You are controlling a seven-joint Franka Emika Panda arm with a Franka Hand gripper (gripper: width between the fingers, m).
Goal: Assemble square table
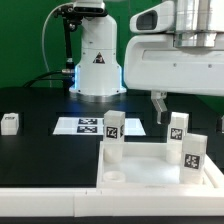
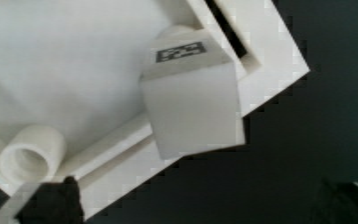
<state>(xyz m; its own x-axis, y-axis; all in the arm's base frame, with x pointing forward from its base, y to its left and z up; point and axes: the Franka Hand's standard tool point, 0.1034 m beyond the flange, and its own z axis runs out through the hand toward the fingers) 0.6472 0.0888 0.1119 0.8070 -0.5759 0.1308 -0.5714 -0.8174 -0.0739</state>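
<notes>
Gripper (image 1: 161, 108) I see hanging wide open right of frame centre, holding nothing, above tabletop (image 1: 150, 176) with legs (image 1: 112, 130) upright.

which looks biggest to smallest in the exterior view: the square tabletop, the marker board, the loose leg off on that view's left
1. Square tabletop, clearly the largest, though it is also nearest the camera.
2. Marker board, a smaller flat sheet farther back.
3. Loose leg, the smallest by a wide margin.
</notes>
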